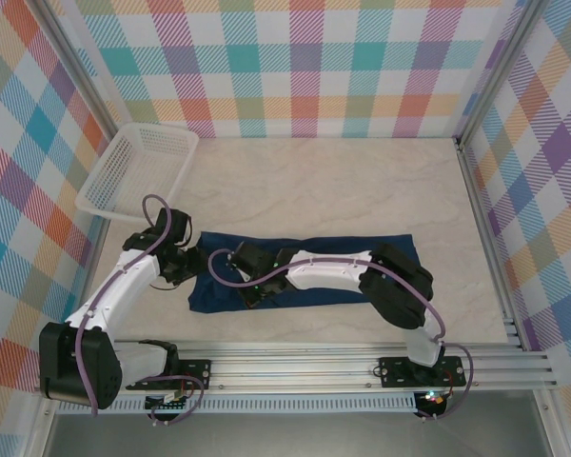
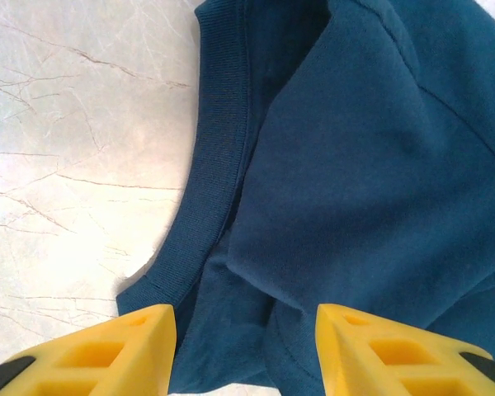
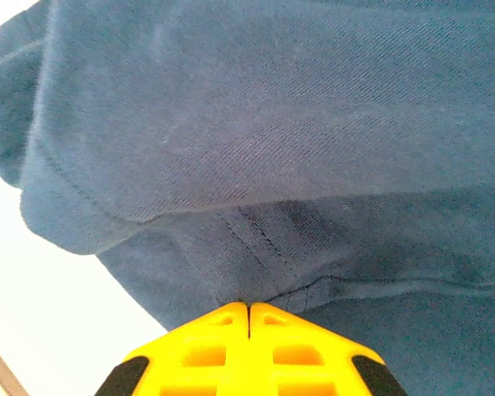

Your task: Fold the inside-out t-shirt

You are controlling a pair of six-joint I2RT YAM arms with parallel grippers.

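The inside-out t-shirt (image 1: 314, 262) is dark navy and lies as a long folded band across the near half of the table. Its ribbed collar (image 2: 219, 165) curves along the left end, against the pale tabletop. My left gripper (image 1: 184, 264) hovers over that end, open, its yellow fingers standing either side of loose cloth (image 2: 243, 318) without pinching it. My right gripper (image 1: 247, 288) reaches in from the right to the shirt's front left part. It is shut (image 3: 249, 307) on a puckered bit of cloth beside a stitched hem (image 3: 264, 239).
A white mesh basket (image 1: 143, 171) leans at the back left corner. Plaid walls enclose the marbled table (image 1: 343, 190), and an aluminium rail (image 1: 343, 367) runs along the front edge. The right arm (image 1: 400, 281) lies over the shirt's right half.
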